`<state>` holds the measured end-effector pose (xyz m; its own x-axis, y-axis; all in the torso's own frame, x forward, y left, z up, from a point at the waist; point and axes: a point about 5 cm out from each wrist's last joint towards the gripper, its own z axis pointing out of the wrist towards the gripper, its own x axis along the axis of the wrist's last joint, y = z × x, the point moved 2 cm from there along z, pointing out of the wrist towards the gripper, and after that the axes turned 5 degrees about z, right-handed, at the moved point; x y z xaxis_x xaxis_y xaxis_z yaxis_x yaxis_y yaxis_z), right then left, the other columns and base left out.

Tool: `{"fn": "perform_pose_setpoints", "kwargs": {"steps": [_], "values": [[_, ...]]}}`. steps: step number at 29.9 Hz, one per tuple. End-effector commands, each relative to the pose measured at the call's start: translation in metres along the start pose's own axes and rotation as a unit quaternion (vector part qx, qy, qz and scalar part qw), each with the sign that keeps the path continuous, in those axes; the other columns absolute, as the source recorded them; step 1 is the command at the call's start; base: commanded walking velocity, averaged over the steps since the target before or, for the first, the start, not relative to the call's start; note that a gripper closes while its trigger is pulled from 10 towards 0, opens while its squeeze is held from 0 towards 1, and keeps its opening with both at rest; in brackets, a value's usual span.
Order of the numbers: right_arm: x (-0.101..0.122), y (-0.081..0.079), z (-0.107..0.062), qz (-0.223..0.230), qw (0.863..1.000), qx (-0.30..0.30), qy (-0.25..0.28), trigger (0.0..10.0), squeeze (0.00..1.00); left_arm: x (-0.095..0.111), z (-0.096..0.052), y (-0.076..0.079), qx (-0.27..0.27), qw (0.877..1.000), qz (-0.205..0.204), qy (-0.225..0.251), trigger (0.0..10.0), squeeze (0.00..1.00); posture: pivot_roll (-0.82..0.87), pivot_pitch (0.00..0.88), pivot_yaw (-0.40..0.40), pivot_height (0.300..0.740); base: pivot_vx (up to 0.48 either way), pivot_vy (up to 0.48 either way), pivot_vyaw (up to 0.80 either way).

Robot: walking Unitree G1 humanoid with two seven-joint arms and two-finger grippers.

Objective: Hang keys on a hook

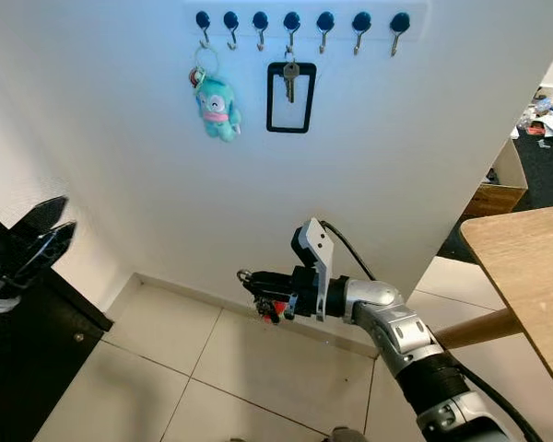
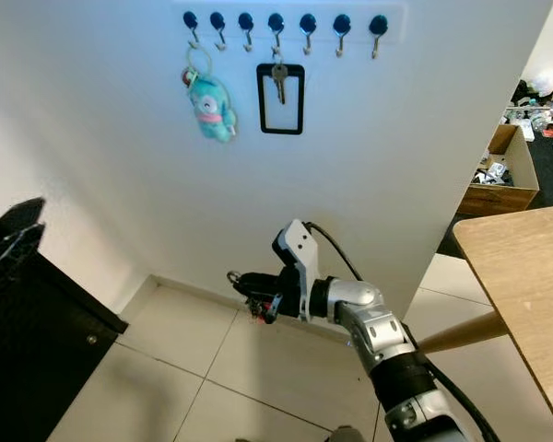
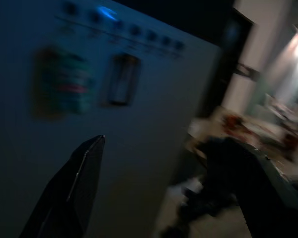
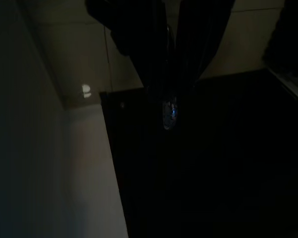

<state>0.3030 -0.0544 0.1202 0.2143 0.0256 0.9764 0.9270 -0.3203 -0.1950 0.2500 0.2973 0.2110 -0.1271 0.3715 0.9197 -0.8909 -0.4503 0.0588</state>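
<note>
A white rack of several blue-knobbed hooks (image 1: 295,23) runs along the top of the white wall. A teal plush keychain (image 1: 217,106) hangs from the leftmost hook, and a key with a black rectangular tag (image 1: 289,97) hangs from the middle one. Low down near the skirting, my right gripper (image 1: 255,282) is shut on a bunch of keys (image 1: 269,310) with a red piece dangling beneath. The key ring (image 4: 169,113) glints between the dark fingers in the right wrist view. My left gripper (image 1: 44,230) stands open at the far left, away from the wall.
A black cabinet (image 1: 37,359) stands at the lower left under my left gripper. A wooden table (image 1: 530,276) juts in from the right. A cardboard box (image 2: 507,170) and clutter lie beyond the wall's right edge. Pale tiles (image 1: 258,378) cover the floor.
</note>
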Motion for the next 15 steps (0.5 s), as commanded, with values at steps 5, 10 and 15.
{"fn": "perform_pose_setpoints", "kwargs": {"steps": [5,10,15], "values": [[0.006,-0.004,0.001,0.005,1.000,0.019,0.018,10.0,0.00,-0.008,0.020,0.001,-0.052,0.994,-0.007,-0.095,10.0,0.00,-0.04,0.069,0.088,0.740,0.000,0.000,0.00],[0.011,-0.005,-0.001,0.005,0.999,0.021,0.030,10.0,0.00,-0.019,0.032,0.003,-0.078,0.986,-0.008,-0.147,10.0,0.00,-0.04,0.074,0.098,0.740,0.000,0.000,0.00],[0.019,-0.006,-0.011,0.006,0.999,0.026,0.047,10.0,0.00,-0.031,0.034,0.003,-0.094,0.978,-0.019,-0.187,10.0,0.00,-0.05,0.082,0.106,0.740,0.000,0.000,0.00]]}}
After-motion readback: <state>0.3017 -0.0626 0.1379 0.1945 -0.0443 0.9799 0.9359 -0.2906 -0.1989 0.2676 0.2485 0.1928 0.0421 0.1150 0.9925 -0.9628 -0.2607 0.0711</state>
